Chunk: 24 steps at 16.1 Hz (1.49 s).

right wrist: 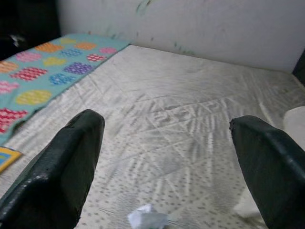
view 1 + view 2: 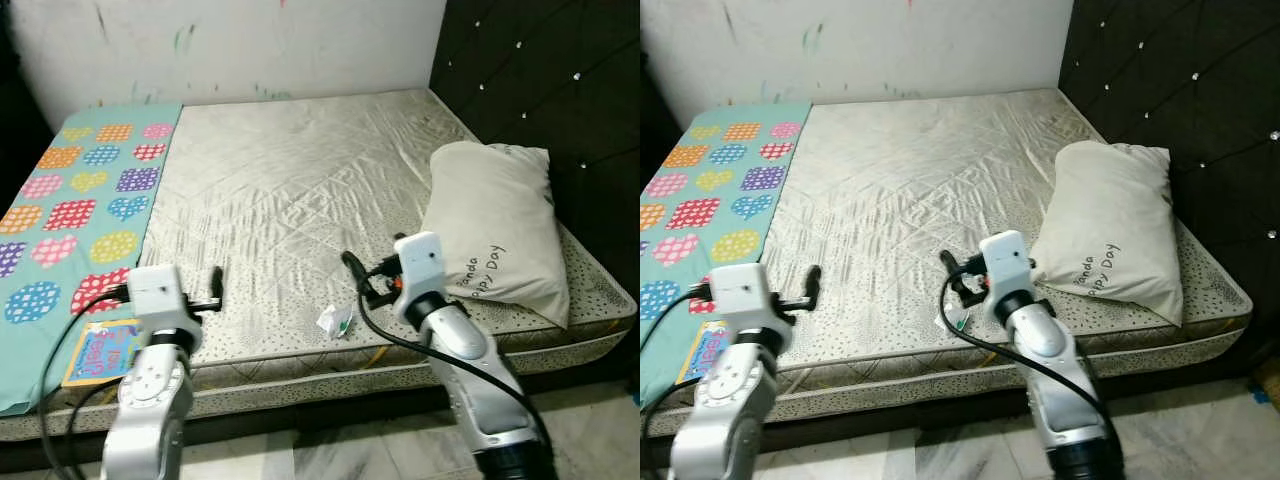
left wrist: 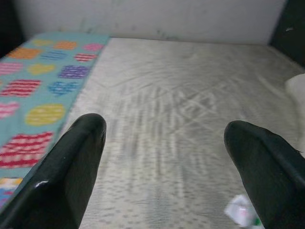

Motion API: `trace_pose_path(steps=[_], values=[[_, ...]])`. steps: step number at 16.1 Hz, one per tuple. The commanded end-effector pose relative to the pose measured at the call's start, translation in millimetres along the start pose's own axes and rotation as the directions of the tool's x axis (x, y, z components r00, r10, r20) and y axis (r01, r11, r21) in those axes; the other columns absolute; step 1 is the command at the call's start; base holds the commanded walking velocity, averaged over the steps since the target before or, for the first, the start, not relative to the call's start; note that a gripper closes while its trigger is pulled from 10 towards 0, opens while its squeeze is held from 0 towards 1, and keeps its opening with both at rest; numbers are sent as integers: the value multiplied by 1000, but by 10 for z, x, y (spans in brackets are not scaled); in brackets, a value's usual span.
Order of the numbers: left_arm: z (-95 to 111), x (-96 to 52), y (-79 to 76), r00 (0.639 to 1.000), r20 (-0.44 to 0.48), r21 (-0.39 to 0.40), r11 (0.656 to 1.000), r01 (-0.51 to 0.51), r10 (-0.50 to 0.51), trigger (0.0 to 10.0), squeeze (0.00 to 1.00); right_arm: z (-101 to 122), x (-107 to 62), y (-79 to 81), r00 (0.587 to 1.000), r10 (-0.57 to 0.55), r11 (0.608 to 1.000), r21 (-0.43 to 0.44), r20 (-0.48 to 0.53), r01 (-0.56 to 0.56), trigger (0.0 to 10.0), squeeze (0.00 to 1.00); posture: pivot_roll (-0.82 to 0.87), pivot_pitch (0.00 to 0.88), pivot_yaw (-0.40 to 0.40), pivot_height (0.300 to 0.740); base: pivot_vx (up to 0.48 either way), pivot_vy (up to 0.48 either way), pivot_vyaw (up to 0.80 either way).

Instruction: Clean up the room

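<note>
A crumpled white wrapper (image 2: 334,321) with a bit of green lies on the bare mattress (image 2: 290,190) near its front edge. My right gripper (image 2: 360,279) hovers open just right of and above it; the wrapper (image 1: 147,220) lies low between the spread fingers in the right wrist view. My left gripper (image 2: 214,284) is open over the mattress's front left, and the wrapper (image 3: 240,212) lies beside one finger in the left wrist view. A colourful children's book (image 2: 103,352) lies at the front left corner, under my left arm.
A teal blanket with patterned hearts (image 2: 80,200) covers the bed's left strip. A white pillow (image 2: 495,228) leans at the right against a dark padded headboard (image 2: 540,80). A marked white wall (image 2: 240,45) stands behind the bed. Tiled floor (image 2: 330,450) lies before it.
</note>
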<state>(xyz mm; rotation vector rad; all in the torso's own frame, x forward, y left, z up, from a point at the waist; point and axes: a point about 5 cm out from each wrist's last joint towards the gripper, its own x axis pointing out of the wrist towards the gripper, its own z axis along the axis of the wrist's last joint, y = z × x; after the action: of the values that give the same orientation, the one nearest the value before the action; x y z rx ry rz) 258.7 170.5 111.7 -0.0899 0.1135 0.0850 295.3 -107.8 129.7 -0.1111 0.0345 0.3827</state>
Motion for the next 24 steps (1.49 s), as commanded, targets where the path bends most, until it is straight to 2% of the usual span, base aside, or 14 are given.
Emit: trace_pose_path(steps=[1, 11, 16, 24], values=[[50, -4, 12, 1000, 24, 2, 1000, 9, -10, 10000, 0, 56, 8, 8, 1000, 7, 1000, 6, 27, -8, 10000, 0, -136, 0, -14, 740, 262, 0, 0], [59, -10, 39, 1000, 17, 8, 1000, 7, -7, 10000, 0, 63, 23, 28, 999, 4, 1000, -6, 34, -4, 10000, 0, -128, 0, -6, 740, 297, 0, 0], [45, 19, 37, 999, 12, 31, 999, -39, 39, 10000, 0, 38, -22, 4, 1000, -4, 1000, -15, 28, 4, 10000, 0, -134, 0, -6, 740, 0, 0, 0], [-20, 80, 2, 1000, -13, 13, 1000, 2, -2, 10000, 0, 16, -4, 0, 1000, -15, 1000, -11, 23, 15, 10000, 0, -146, 0, -21, 740, 0, 0, 777]])
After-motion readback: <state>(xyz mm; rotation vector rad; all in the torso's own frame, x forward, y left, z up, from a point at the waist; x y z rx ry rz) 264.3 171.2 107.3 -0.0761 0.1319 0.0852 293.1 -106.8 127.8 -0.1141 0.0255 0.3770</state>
